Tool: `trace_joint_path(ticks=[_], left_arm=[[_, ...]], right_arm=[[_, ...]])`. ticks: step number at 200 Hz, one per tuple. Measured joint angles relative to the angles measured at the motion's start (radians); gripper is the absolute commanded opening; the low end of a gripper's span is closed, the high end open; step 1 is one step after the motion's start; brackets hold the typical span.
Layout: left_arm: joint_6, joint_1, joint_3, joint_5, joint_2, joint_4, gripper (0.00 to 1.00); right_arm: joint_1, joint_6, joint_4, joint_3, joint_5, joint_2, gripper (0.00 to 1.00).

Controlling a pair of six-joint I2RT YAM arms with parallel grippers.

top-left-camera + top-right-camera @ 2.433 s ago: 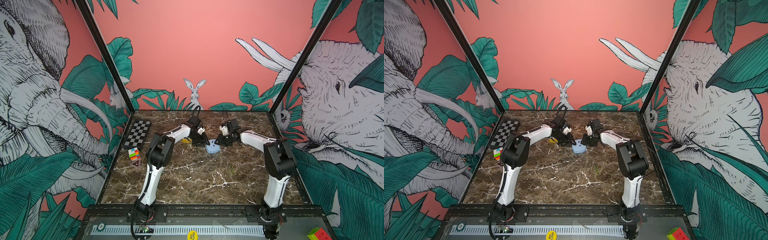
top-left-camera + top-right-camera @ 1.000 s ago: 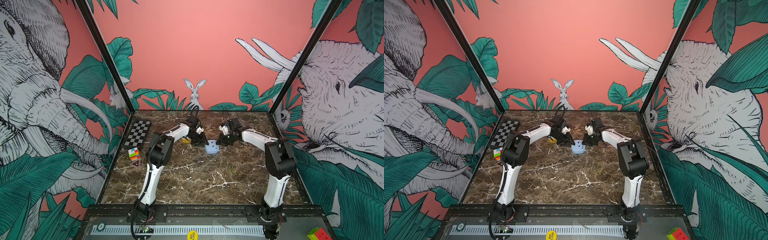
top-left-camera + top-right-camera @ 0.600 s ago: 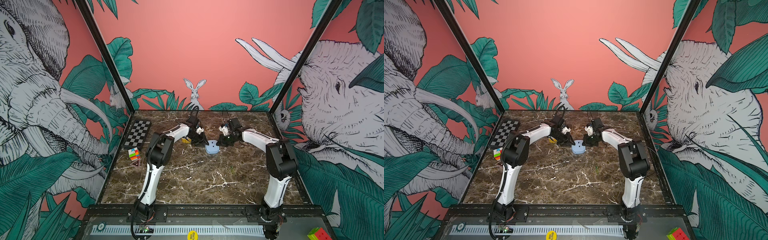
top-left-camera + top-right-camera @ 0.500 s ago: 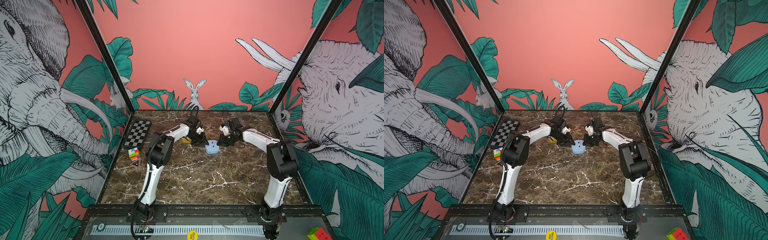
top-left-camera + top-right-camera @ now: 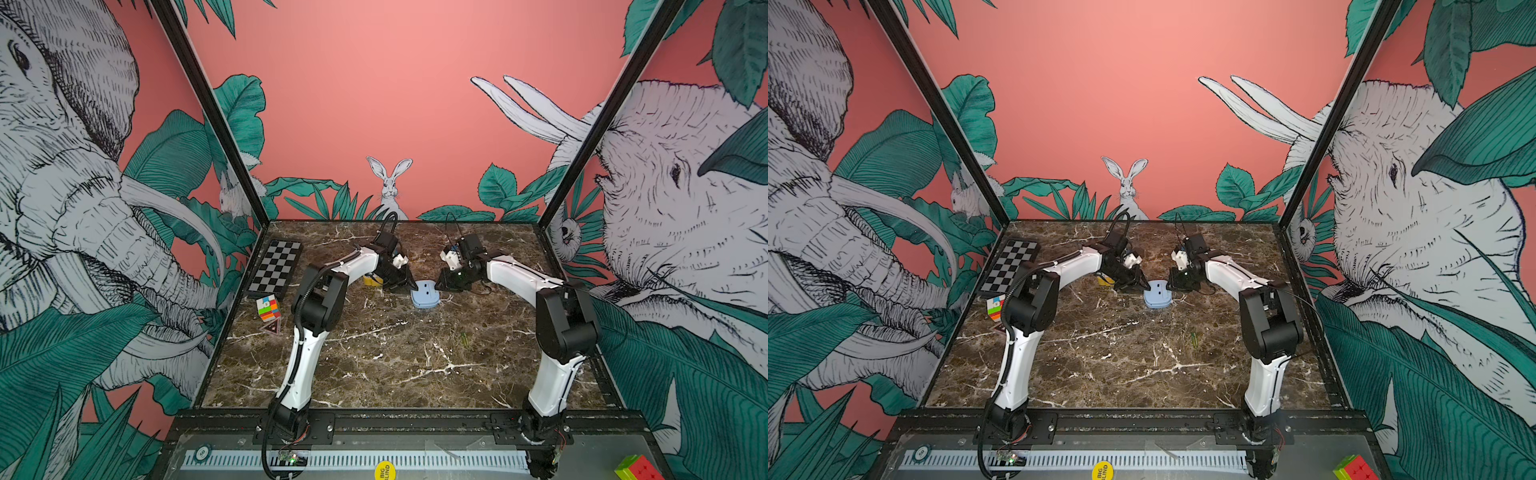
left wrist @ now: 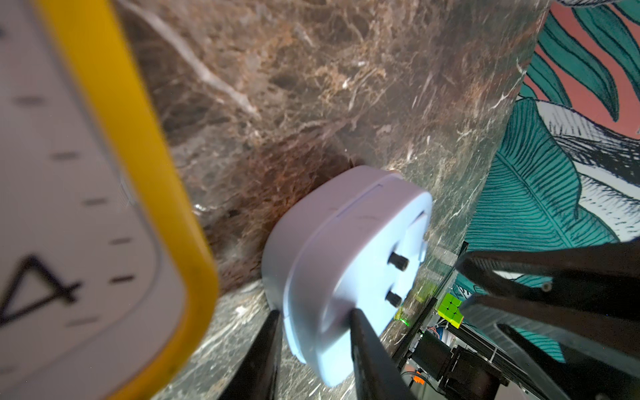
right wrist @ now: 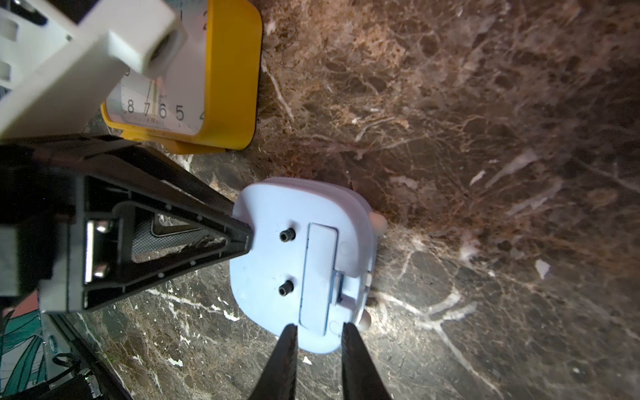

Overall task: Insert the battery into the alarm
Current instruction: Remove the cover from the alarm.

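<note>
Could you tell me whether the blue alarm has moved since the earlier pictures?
No; the blue alarm sits where it was, just beside the yellow clock on the marble.

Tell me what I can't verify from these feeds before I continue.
- Battery: in no view; the cover on the alarm hides the compartment.
- Alarm's dial: face down on the table.
- Yellow clock: blurred and cut off by the edge in the left wrist view; mostly behind the left arm in both top views.
</note>
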Motion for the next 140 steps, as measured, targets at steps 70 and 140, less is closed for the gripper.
trace_joint_path(ticks=[70,140], left_arm=[[-0.003,0.000,0.000,0.001,0.000,0.000,0.33],[-0.003,0.001,0.000,0.003,0.000,0.000,0.32]], right_arm=[[0.007,-0.010,-0.004,0.019,0.016,0.045,0.23],[0.023,-0.008,-0.008,0.040,0.022,0.069,0.22]])
